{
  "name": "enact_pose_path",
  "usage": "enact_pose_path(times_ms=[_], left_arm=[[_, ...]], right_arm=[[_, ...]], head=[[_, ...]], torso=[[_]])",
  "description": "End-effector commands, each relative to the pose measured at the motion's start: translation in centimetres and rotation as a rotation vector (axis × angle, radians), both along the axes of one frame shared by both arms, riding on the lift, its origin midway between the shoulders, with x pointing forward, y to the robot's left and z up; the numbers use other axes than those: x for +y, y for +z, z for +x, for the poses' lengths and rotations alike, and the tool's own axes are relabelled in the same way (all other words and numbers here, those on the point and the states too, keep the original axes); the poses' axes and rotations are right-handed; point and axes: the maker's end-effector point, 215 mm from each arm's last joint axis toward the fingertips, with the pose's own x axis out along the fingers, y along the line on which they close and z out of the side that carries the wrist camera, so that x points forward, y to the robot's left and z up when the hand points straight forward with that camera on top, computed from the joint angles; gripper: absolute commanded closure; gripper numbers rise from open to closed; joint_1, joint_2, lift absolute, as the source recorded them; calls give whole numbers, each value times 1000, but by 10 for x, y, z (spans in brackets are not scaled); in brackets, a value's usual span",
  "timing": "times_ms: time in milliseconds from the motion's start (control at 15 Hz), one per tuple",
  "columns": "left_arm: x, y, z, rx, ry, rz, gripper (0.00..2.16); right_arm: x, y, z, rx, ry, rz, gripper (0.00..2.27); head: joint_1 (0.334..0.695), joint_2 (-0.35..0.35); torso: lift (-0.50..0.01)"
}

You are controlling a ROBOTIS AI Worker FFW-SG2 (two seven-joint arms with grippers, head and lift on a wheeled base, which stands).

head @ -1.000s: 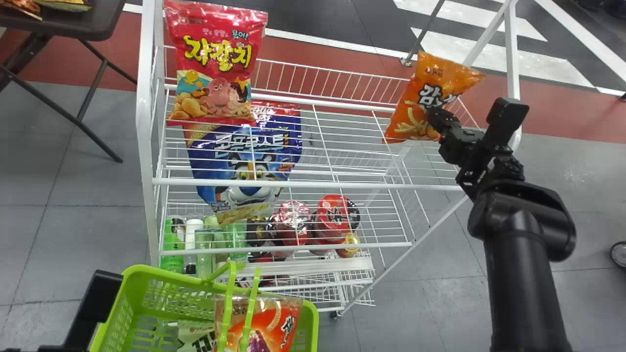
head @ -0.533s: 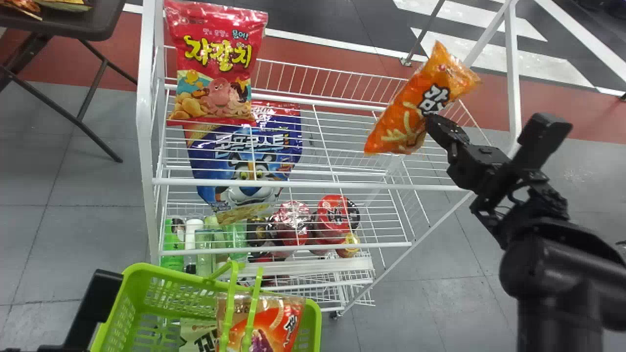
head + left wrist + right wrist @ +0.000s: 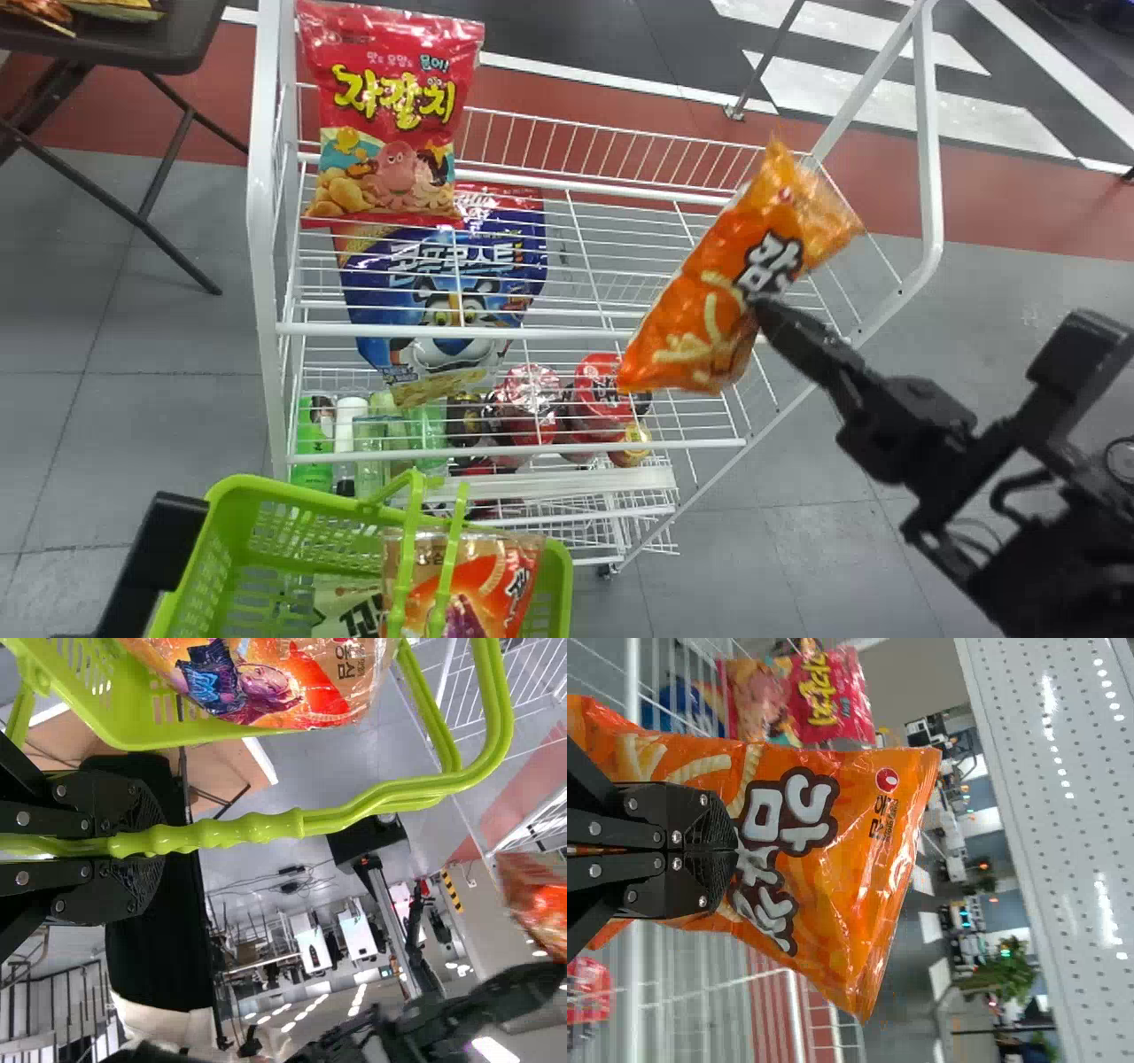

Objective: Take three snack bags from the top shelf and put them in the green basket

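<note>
My right gripper [image 3: 764,312] holds an orange snack bag [image 3: 709,301] tilted in the air over the right part of the rack's top shelf [image 3: 567,332]. In the right wrist view, the right gripper [image 3: 735,850] is shut on the front of the orange bag [image 3: 824,859]. A red snack bag [image 3: 390,115] stands at the top shelf's left end. The green basket [image 3: 221,532] is at the bottom left, with an orange-red bag [image 3: 496,585] and a pale bag [image 3: 350,607] inside. At the left of the left wrist view, my left gripper [image 3: 133,850] is shut on the basket handle [image 3: 257,827].
A blue cereal bag [image 3: 443,283], red cups [image 3: 607,390] and green bottles [image 3: 312,443] sit on levels below the top shelf. White posts [image 3: 263,204] frame the rack's sides. A dark table [image 3: 168,40] stands at the far left.
The right arm has drawn back from the shelf's far right toward the robot, carrying the orange bag nearer and leftward, more tilted. The basket has shifted only slightly.
</note>
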Motion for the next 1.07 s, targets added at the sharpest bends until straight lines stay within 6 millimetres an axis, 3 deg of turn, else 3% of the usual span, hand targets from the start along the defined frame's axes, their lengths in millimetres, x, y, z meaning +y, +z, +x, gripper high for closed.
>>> enact_pose_path(times_ms=[0, 400, 667, 1000], left_arm=[[8, 1, 5, -10, 34, 7, 1997], [1, 4, 10, -34, 36, 9, 1997], [-6, 9, 2, -28, 27, -11, 1997], [-11, 11, -3, -26, 13, -19, 1997]], right_arm=[[34, -37, -30, 157, 76, 117, 2246], [126, -119, -112, 485, 251, 323, 2246], [177, -168, -140, 620, 343, 413, 2246], [204, -221, -147, 709, 372, 404, 2246]], head=[[695, -350], [695, -350], [695, -350], [695, -350]], torso=[[-44], [-44], [-44], [-44]])
